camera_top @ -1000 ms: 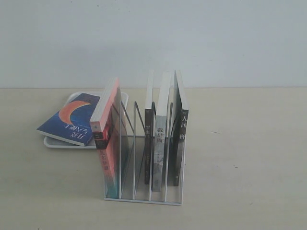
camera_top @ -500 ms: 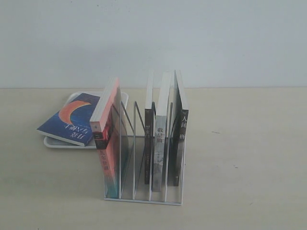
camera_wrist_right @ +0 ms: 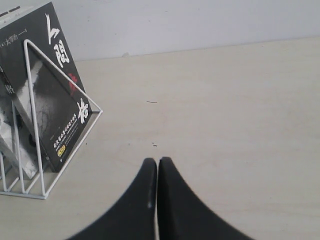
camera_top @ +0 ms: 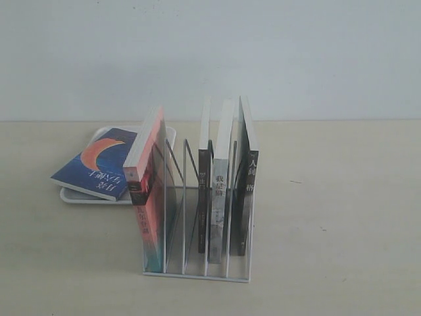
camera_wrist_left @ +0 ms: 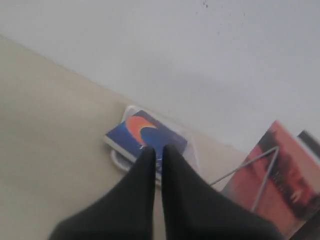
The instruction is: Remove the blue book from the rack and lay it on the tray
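The blue book (camera_top: pixel 95 163), navy with an orange crescent, lies flat on the white tray (camera_top: pixel 72 195) at the left, its corner overhanging the tray's edge. The left wrist view shows the same book (camera_wrist_left: pixel 145 136) on the tray (camera_wrist_left: pixel 116 158) beyond my left gripper (camera_wrist_left: pixel 156 148), which is shut, holds nothing and stays apart from the book. The white wire rack (camera_top: pixel 197 266) stands in the middle with several upright books. My right gripper (camera_wrist_right: pixel 157 160) is shut and empty above bare table beside the rack (camera_wrist_right: pixel 35 125). Neither gripper shows in the exterior view.
A pink-red book (camera_top: pixel 150 191) leans in the rack's left slot, and black-covered books (camera_top: pixel 245 178) fill the right slots. The black book (camera_wrist_right: pixel 50 95) faces the right wrist camera. A pale wall runs behind the beige table (camera_top: pixel 335 217).
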